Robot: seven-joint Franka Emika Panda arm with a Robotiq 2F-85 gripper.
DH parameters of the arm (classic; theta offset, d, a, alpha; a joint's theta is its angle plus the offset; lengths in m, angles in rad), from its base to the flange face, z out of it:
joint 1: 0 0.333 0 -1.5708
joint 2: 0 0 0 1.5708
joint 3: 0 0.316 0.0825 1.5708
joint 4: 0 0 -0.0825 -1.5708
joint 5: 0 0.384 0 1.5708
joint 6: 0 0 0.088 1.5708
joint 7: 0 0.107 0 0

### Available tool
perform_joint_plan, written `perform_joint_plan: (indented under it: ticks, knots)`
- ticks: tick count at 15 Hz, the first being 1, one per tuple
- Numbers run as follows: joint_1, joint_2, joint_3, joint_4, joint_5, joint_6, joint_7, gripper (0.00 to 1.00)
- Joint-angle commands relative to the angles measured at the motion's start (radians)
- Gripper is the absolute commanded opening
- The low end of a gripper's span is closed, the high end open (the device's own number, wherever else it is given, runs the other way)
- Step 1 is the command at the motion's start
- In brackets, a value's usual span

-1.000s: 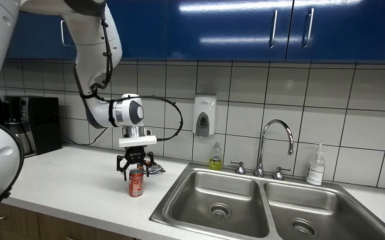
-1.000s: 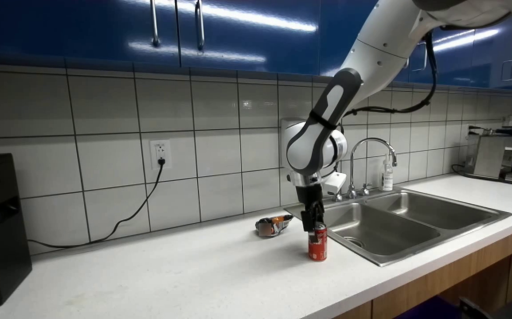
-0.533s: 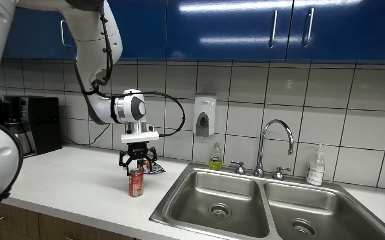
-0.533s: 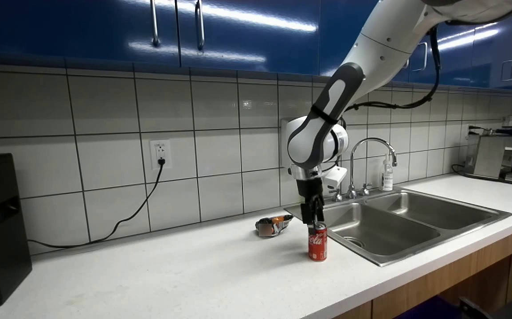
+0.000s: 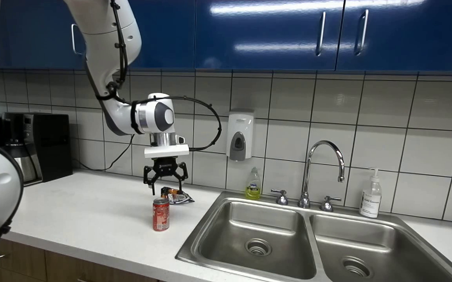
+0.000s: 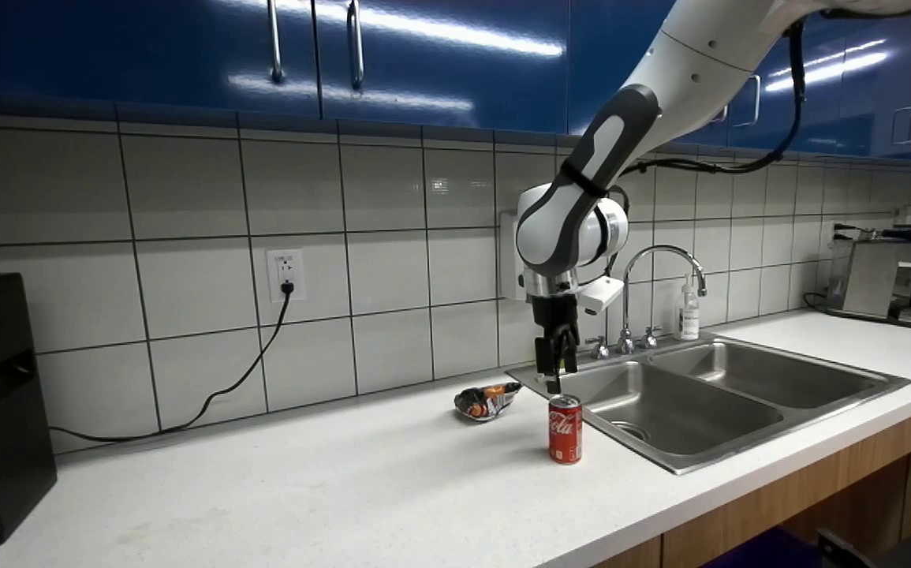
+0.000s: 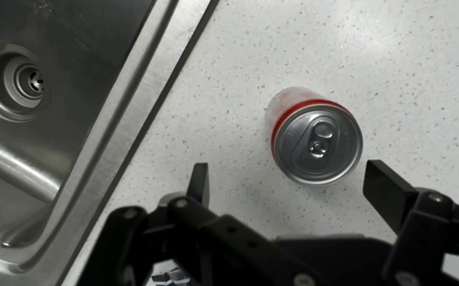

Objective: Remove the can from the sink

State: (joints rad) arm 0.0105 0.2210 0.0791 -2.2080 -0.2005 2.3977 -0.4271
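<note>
The red can (image 5: 161, 214) stands upright on the white counter beside the sink, and it shows in both exterior views (image 6: 565, 434). In the wrist view its silvery top (image 7: 318, 145) faces the camera. My gripper (image 5: 167, 191) is open and empty, pointing down, with its fingertips above the level of the can's top. In the wrist view the can top lies ahead of the open gripper (image 7: 287, 174), nearer the right finger (image 7: 388, 194). The double-basin steel sink (image 5: 206, 235) is next to the can, and no can shows in its visible parts.
A crumpled dark packet (image 6: 487, 401) lies on the counter behind the can. A chrome faucet (image 5: 308, 172), a yellow soap bottle (image 5: 253, 186) and a pump bottle (image 5: 370, 196) stand at the sink's back edge. A black coffee machine (image 5: 49, 149) stands on the counter. Blue cabinets (image 5: 269, 35) hang above.
My gripper has risen from around the can's top to above it, and stays open. The can now stands free of the fingers, in almost the same spot on the counter.
</note>
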Motion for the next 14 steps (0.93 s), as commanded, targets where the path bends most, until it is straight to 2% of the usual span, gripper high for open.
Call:
perform_joint_plan:
  ticks: [1,7,14]
  knots:
    - [-0.021,-0.072,-0.001,-0.048,0.049,0.010,-0.056,1.00]
    - [-0.040,-0.130,-0.042,-0.101,0.078,0.018,-0.051,1.00]
    - [-0.084,-0.197,-0.130,-0.182,0.075,0.018,-0.009,1.00]
